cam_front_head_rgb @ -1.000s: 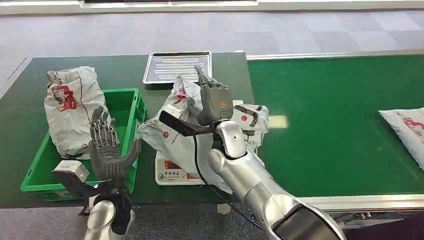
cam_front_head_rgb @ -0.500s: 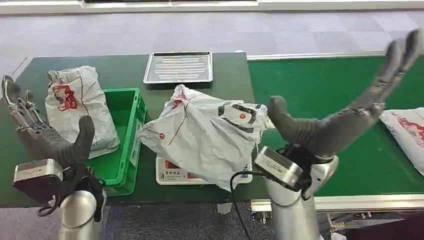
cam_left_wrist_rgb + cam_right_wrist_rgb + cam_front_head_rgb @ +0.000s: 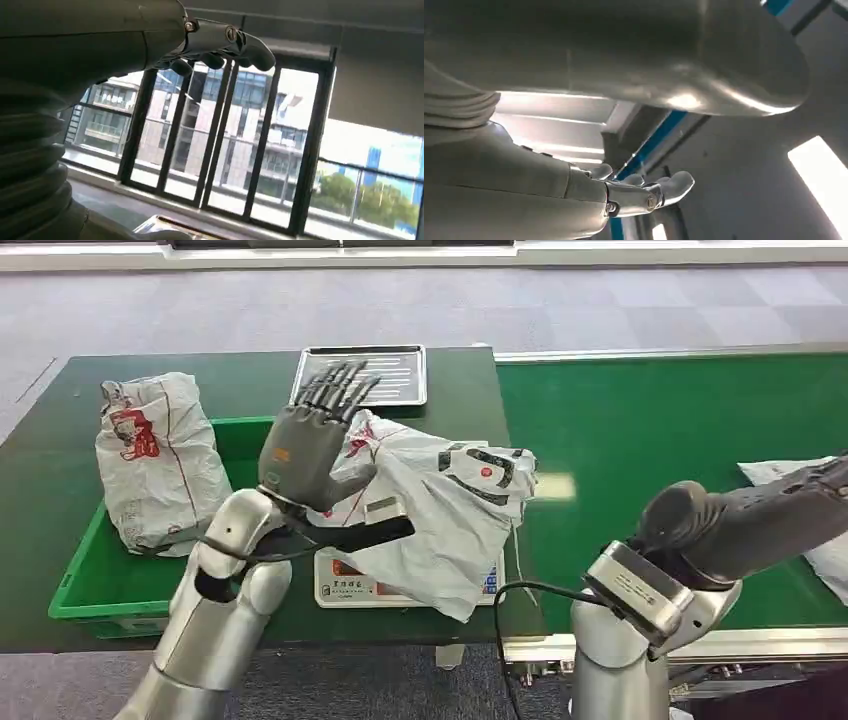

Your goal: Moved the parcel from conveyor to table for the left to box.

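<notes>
A crumpled white parcel (image 3: 440, 510) with red and black print lies on a white scale (image 3: 345, 587) on the dark green table (image 3: 460, 380). My left hand (image 3: 310, 440) is raised just over the parcel's left end, fingers spread, holding nothing. The left wrist view shows those fingers (image 3: 220, 45) stretched out against windows. My right hand (image 3: 750, 525) hangs over the green conveyor (image 3: 660, 430), its fingers cut off by the picture's edge. In the right wrist view its fingers (image 3: 644, 192) are loosely extended and empty. The green box (image 3: 240, 440) stands to the left.
Another white parcel (image 3: 160, 460) leans in the green box's left side. A metal tray (image 3: 365, 375) lies at the table's far edge. A further parcel (image 3: 790, 472) lies on the conveyor at the right edge, partly behind my right hand.
My left hand swung from the far left up and across to above the parcel on the scale. My right hand rose and moved farther right over the conveyor. The parcel stayed put.
</notes>
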{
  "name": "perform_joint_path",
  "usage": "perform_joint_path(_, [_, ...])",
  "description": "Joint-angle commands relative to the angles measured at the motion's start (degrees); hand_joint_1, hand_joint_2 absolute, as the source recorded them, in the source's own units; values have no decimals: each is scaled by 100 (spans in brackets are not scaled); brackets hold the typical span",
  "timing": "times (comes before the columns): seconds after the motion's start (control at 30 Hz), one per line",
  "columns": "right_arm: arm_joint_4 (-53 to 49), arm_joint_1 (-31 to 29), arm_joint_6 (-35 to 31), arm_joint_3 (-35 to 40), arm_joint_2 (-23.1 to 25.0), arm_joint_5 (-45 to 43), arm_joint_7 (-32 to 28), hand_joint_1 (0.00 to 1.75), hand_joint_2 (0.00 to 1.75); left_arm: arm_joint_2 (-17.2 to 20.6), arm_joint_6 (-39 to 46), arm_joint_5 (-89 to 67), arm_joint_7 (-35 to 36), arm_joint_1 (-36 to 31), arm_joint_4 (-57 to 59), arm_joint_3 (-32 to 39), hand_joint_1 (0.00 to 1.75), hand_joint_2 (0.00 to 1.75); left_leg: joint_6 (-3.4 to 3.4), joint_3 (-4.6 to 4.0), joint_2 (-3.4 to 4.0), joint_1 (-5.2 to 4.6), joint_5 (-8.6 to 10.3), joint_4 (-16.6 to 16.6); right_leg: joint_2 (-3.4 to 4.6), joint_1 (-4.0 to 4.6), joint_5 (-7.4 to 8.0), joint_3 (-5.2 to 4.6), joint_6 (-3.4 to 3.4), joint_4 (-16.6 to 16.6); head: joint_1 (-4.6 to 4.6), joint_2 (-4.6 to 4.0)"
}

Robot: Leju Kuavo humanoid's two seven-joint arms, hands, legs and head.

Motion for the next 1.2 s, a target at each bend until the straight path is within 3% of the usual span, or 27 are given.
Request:
perform_joint_path(0.03, [511, 30, -5, -81, 155, 15, 61, 0, 0, 157, 120, -128, -16, -1302, 3345, -952, 0, 175, 0, 14, 16, 1, 0, -10, 9, 3, 6, 9, -3, -9, -2, 0])
perform_joint_path(0.3, [597, 44, -5, -235, 155, -53, -21, 0, 0, 97, 165, -343, -37, -1650, 4533, -1235, 0, 175, -1, 8, 13, 5, -1, -5, 8, 7, 4, 6, -2, -8, -2, 0])
perform_joint_path(0.43, [605, 5, -5, -239, 155, -103, -74, 0, 0, 44, -564, -523, -458, -1696, 5097, -1577, 0, 175, 0, 4, 13, 3, 1, -5, 7, 5, 3, 1, -3, -7, -2, 0])
perform_joint_path(0.87, [610, -8, -5, -244, 155, -103, -70, 0, 0, 36, -621, -560, -503, -1632, 5175, -1641, 0, 175, 1, 14, 19, 1, -1, -9, 11, 3, 2, 13, -1, -8, -2, 0])
perform_joint_path(1.0, [500, 31, -5, -262, 155, -83, -72, 0, 0, -46, -1093, -602, -804, -1498, 5351, -1843, 0, 175, 3, 23, 26, 2, 8, -27, 7, 6, 11, 21, -2, -29, -2, 0])
perform_joint_path(1.03, [478, 44, -5, -265, 155, -66, -66, 0, 0, -55, -1079, -569, -838, -1464, 5345, -1844, 175, 175, 1, 23, 16, 0, -1, -11, 8, 2, 0, 20, 0, -9, -2, 0])
perform_joint_path(1.2, [262, 148, -5, -328, 155, 46, -33, 0, 0, -59, -730, -279, -881, -1628, 5214, -1720, 175, 175, 3, 36, 5, -1, 4, -19, -6, 2, 2, 39, 0, -18, -2, 0])
